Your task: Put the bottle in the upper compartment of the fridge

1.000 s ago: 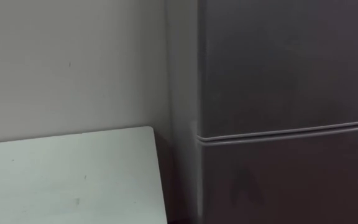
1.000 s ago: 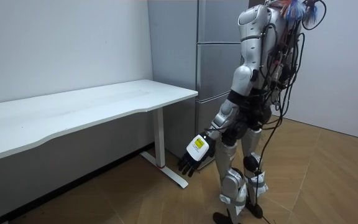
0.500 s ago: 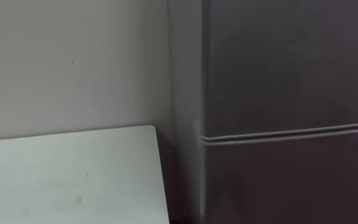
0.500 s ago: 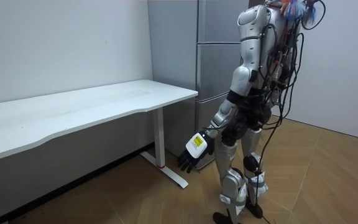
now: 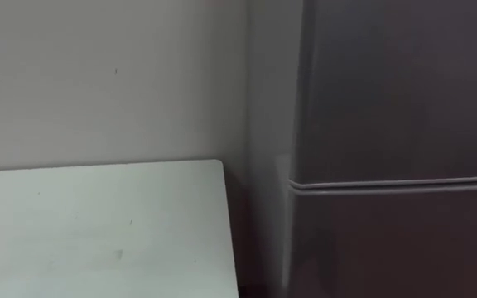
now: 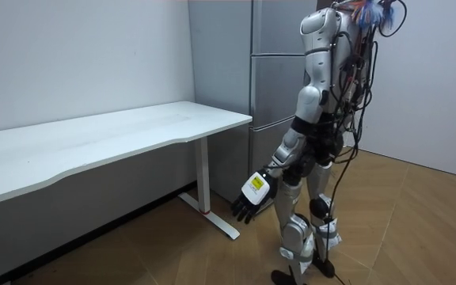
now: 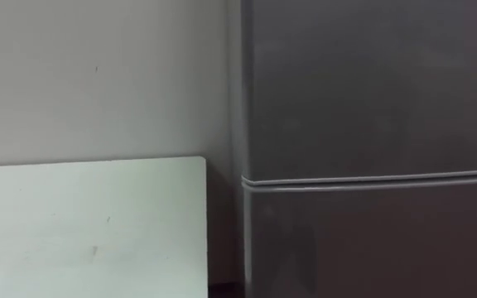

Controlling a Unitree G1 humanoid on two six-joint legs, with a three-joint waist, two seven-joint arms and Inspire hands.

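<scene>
Hanging low near fridge: left robot hand, fingers relaxed.

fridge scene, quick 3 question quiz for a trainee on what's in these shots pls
1. Fill in: seen from the robot's head, the table lies to the ____ of the fridge.
2. The left hand is: A) gripping a handle, B) hanging open beside the robot's leg, C) resting on the table.
3. True or false: a fridge door stands open.

Key: 1 left; 2 B; 3 false, the doors are shut.
</scene>
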